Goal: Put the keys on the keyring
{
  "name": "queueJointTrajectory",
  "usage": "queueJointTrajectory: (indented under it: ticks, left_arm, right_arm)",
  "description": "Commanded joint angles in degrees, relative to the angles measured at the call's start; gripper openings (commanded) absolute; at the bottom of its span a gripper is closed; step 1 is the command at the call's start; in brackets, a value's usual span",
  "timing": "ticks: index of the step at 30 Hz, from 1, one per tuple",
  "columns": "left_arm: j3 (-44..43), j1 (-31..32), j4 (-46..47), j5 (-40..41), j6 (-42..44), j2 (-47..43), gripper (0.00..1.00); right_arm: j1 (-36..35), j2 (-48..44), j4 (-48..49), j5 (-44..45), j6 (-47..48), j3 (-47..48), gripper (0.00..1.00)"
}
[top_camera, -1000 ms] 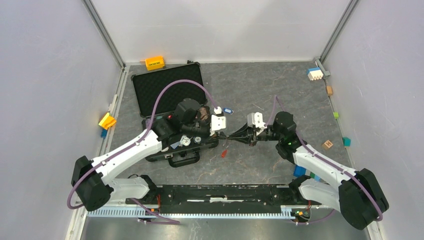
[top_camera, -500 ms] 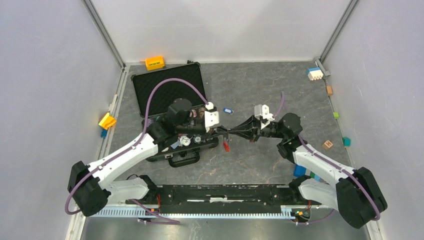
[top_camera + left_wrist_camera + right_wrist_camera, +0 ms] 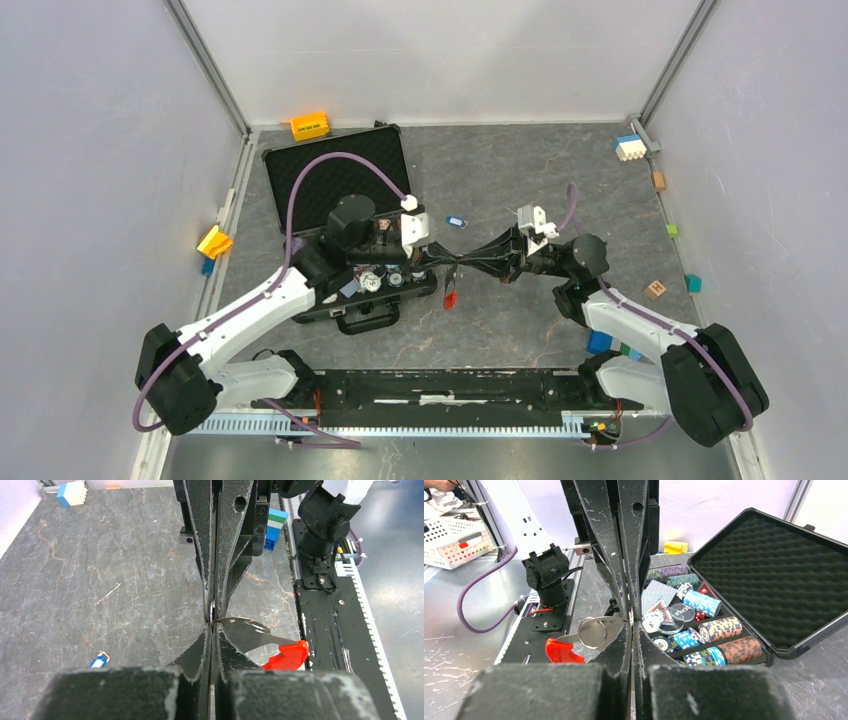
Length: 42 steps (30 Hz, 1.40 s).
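Starting from the open poker-chip case [image 3: 335,175], the left claw [image 3: 212,632] is reaching out just past the case's right edge. It is pinched down narrow, and as far as I can tell it is nipping the metal of the keyring [image 3: 593,632]. The keyring is hanging in the air just right of the case, with its red tab [image 3: 564,651] dangling underneath. The right claw [image 3: 631,627] is coming in from farther right of the case, squeezed just as narrow, and meeting the left one tip to tip on the same ring.

The blue key [image 3: 456,221] tag is lying on the table to the right of the case, a little beyond the claws, and nothing is touching it. So I'm judging the job as barely begun. The ring is lifted and gripped, but no key is threaded on it yet, and both claws are occupied.
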<state>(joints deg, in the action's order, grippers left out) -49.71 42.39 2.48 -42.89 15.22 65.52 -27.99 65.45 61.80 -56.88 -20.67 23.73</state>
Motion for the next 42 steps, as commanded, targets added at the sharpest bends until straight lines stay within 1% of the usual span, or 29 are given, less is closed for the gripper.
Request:
queueJointTrajectory:
  ticks: [1,2,3,5,7,11,14,16,17,21,27,31,37,40,42]
  left_arm:
    - [-0.9,0.1,5.8,-2.4,-2.6,-0.4,0.02]
    - [-1.3,0.1,4.5,-2.1,-2.1,-0.5,0.02]
    - [-2.0,0.1,2.4,-1.4,-1.2,-0.6,0.02]
    - [-2.8,0.1,-1.8,1.3,1.4,-1.0,0.02]
    - [-3.0,0.4,-6.1,4.1,5.6,-1.7,0.02]
    - [-2.3,1.5,-10.8,9.6,12.9,-2.8,0.02]
    - [-1.6,3.1,-12.8,13.3,17.8,-3.3,0.02]
    - [-0.9,4.4,-13.1,15.3,20.4,-3.8,0.02]
    - [-0.7,5.1,-13.4,16.1,21.8,-3.9,0.02]
    - [0.4,8.2,-13.9,20.7,26.4,-3.9,0.02]
    - [0.7,10.8,-13.0,24.9,28.2,-3.3,0.02]
    - [0.7,11.7,-13.0,27.0,28.7,-3.2,0.02]
    - [0.7,12.0,-13.9,26.6,28.4,-3.4,0.02]
    - [1.0,12.0,-13.8,25.2,26.3,-3.5,0.02]
    - [1.3,12.0,-13.1,23.8,24.4,-3.4,0.02]
  right_arm:
    - [-1.1,0.6,4.7,-1.1,-0.4,-0.7,0.0]
    - [-1.1,0.5,3.1,-1.1,1.0,-0.8,0.02]
    - [-1.1,0.1,0.6,-1.2,3.6,-0.5,0.07]
    - [-1.1,-1.4,-8.6,-0.9,10.5,0.6,0.14]
    - [-1.1,-3.2,-15.5,-0.2,17.2,1.4,0.26]
    - [-1.2,-5.7,-28.8,-0.2,31.0,4.5,0.37]
    - [-1.7,-6.6,-41.8,-0.3,42.5,7.9,0.42]
    - [-2.2,-7.1,-47.1,0.2,48.5,9.1,0.43]
    - [-2.3,-7.5,-48.6,0.3,49.9,9.2,0.43]
    - [-2.6,-8.3,-50.9,0.9,52.7,9.1,0.42]
    - [-3.0,-8.1,-52.9,0.8,54.8,9.2,0.41]
    - [-3.0,-8.5,-53.6,2.4,55.6,9.4,0.41]
    - [-2.9,-8.0,-53.6,8.5,54.3,10.1,0.41]
    - [-2.9,-8.3,-53.1,7.4,53.7,10.2,0.4]
    - [-2.9,-8.9,-50.5,6.2,51.7,9.5,0.41]
